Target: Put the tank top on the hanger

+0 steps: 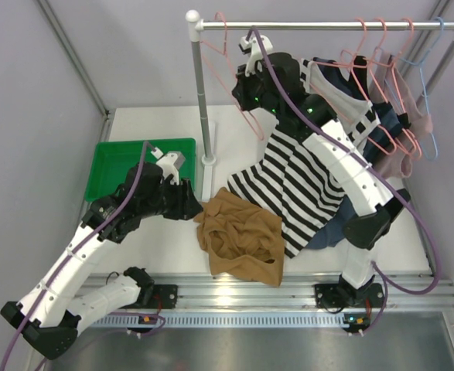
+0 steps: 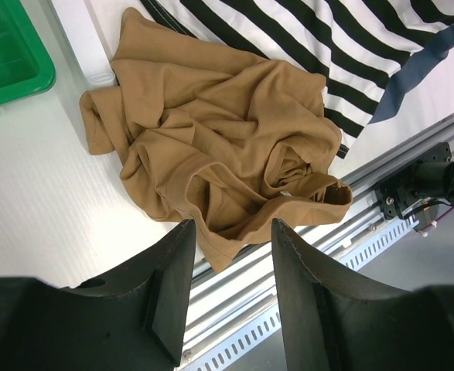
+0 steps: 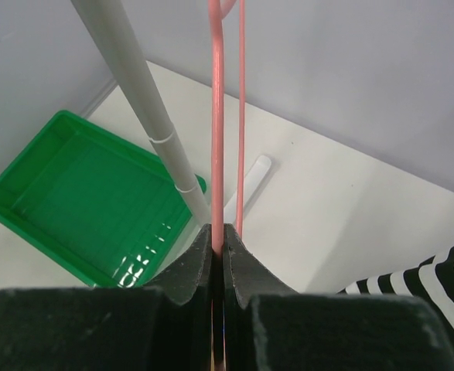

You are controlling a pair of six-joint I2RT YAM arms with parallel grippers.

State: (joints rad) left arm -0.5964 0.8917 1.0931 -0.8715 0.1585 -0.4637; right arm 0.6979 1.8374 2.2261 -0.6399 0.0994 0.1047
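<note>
The tan tank top (image 1: 238, 236) lies crumpled on the table's near edge, partly over the aluminium rail; it fills the left wrist view (image 2: 227, 147). My left gripper (image 1: 196, 207) is open and empty just left of the top, its jaws (image 2: 230, 228) pointing towards the top. The thin pink hanger (image 1: 225, 35) hangs bare at the left end of the rack bar. My right gripper (image 1: 250, 85) is shut on one of its wires (image 3: 217, 116), which runs straight up from between the closed jaws (image 3: 217, 232).
A green tray (image 1: 138, 166) sits at the left, also in the right wrist view (image 3: 80, 201). The rack's white pole (image 1: 202, 100) stands beside it. The striped top (image 1: 304, 185) and a navy garment (image 1: 331, 232) lie right of the tank top. Several hangers (image 1: 397, 85) crowd the bar's right end.
</note>
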